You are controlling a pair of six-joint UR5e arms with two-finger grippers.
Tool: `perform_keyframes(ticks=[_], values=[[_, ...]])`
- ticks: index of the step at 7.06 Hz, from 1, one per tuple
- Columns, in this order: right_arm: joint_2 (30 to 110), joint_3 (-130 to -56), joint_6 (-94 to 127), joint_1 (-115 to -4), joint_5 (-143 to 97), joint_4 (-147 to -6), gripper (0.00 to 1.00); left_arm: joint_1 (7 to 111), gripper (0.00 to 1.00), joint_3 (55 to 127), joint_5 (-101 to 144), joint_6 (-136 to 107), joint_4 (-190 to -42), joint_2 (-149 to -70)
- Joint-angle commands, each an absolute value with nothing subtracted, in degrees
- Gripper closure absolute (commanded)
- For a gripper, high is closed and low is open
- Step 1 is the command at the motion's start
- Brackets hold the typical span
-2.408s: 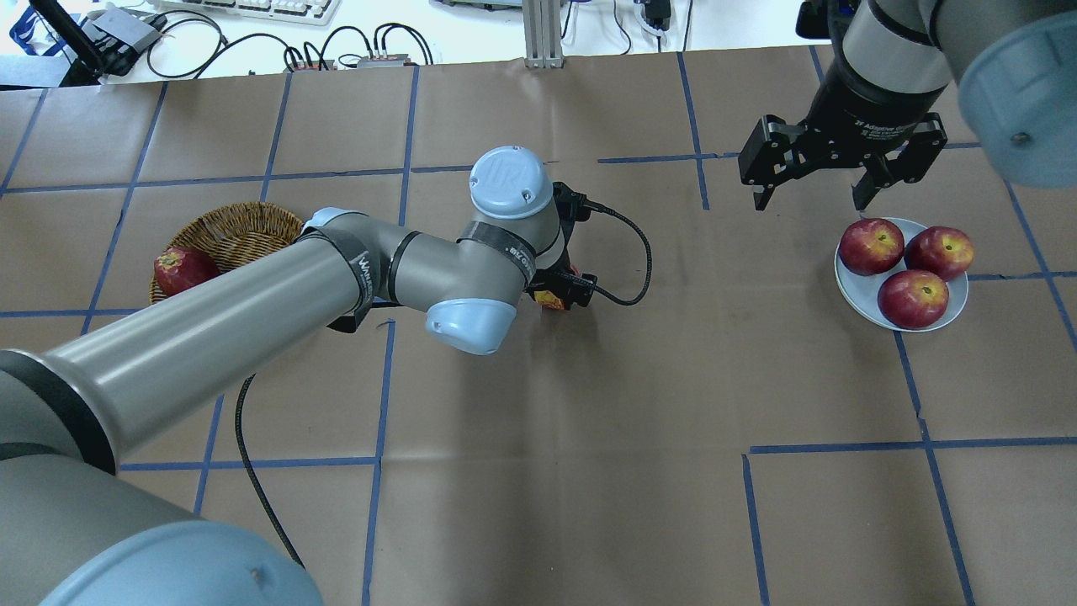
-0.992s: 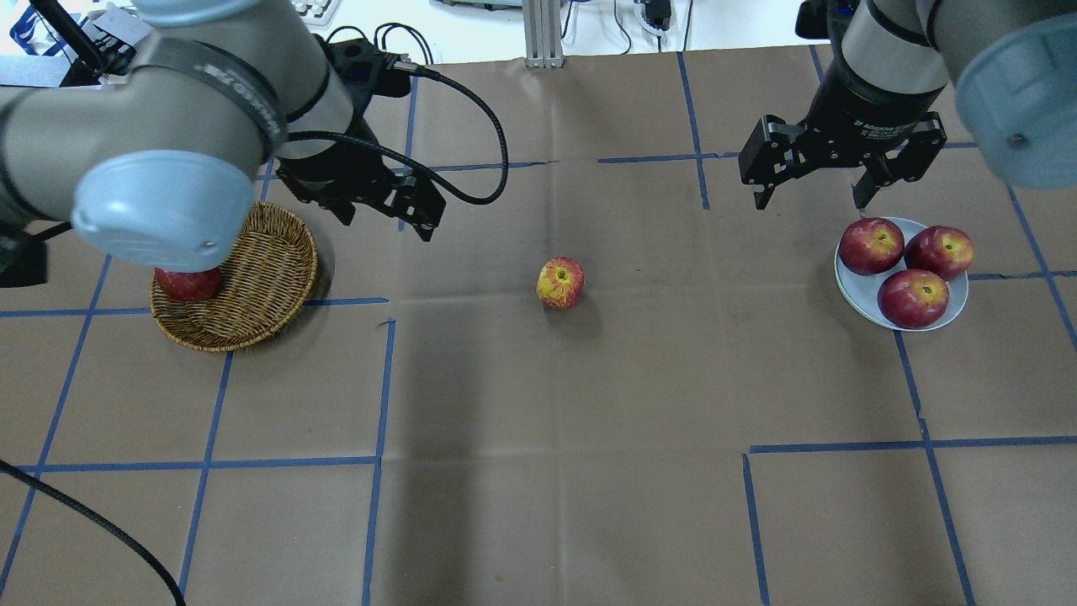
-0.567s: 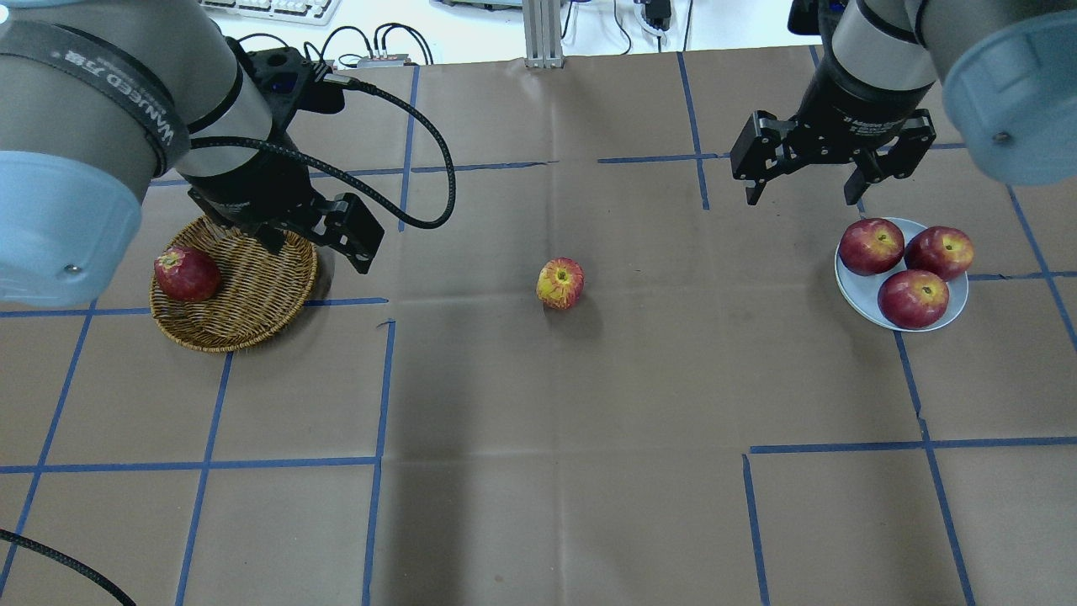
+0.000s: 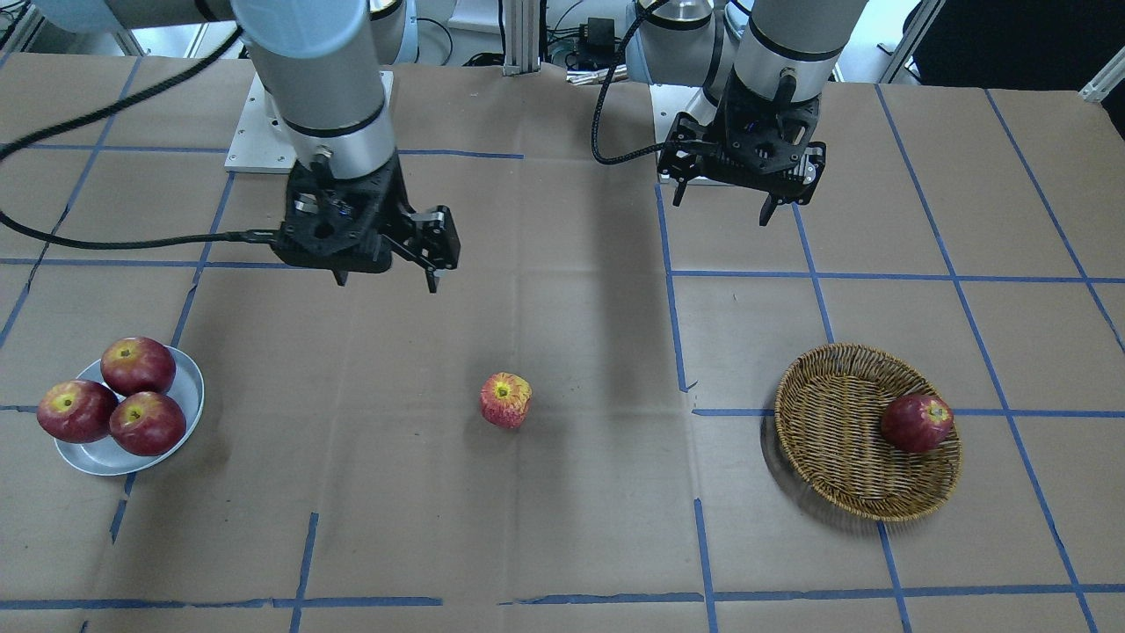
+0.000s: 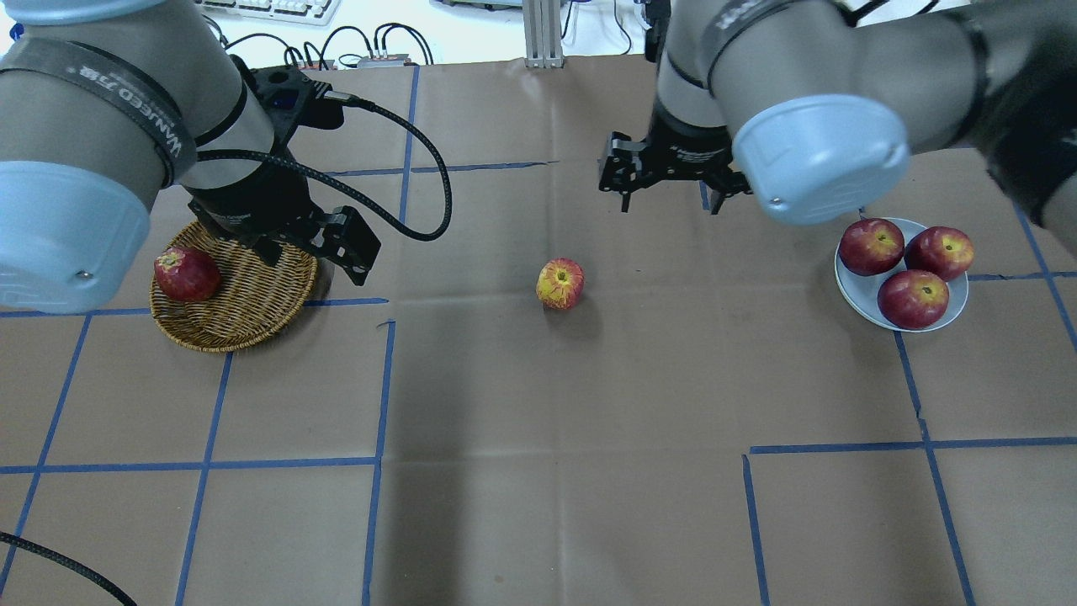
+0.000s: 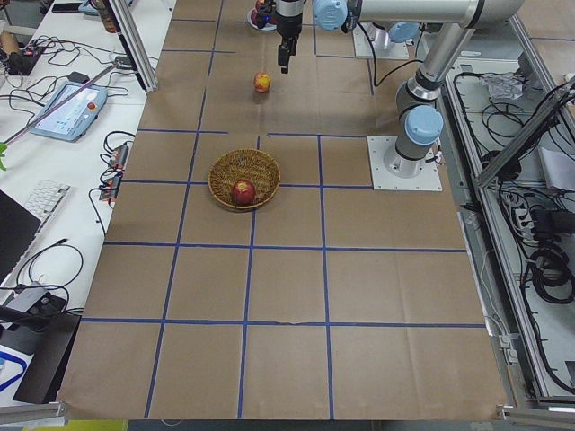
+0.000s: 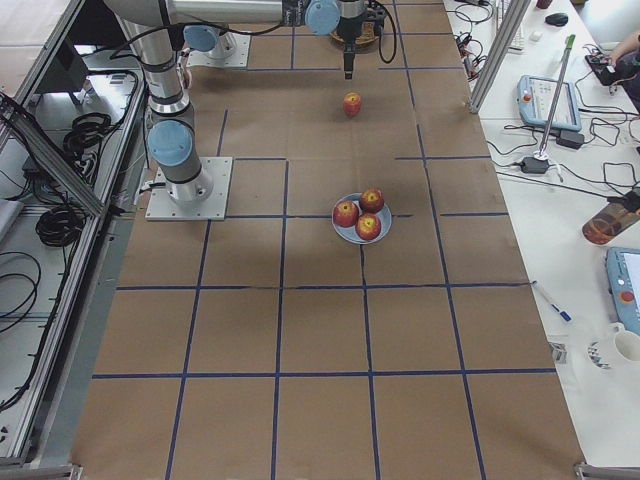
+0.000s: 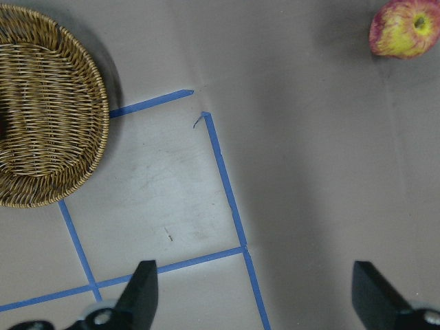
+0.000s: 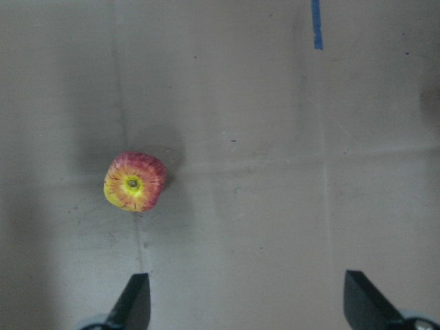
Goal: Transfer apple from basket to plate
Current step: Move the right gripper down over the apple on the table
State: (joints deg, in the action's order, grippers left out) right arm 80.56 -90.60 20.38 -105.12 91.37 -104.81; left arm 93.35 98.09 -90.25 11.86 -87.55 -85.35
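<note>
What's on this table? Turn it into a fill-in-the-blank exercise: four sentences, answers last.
The plate holds ____ dark red apples.
The basket holds ____ dark red apple.
The streaky apple lies on the table, roughly midway ____ the basket and the plate.
The left claw and the right claw are both ____ and hold nothing.
Missing words: three; one; between; open.
</note>
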Motion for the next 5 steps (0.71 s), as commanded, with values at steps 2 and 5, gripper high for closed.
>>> perform_keyframes(ticks=[2, 5], values=[[67.7, -85.8, 32.0, -113.0, 93.9, -112.4, 0.00, 93.3, 0.01, 98.3, -90.3, 12.0, -87.5, -85.4], [63.6, -90.3, 31.4, -114.3, 95.6, -120.3, 0.01, 93.3, 0.01, 98.3, -90.3, 12.0, -87.5, -85.4]])
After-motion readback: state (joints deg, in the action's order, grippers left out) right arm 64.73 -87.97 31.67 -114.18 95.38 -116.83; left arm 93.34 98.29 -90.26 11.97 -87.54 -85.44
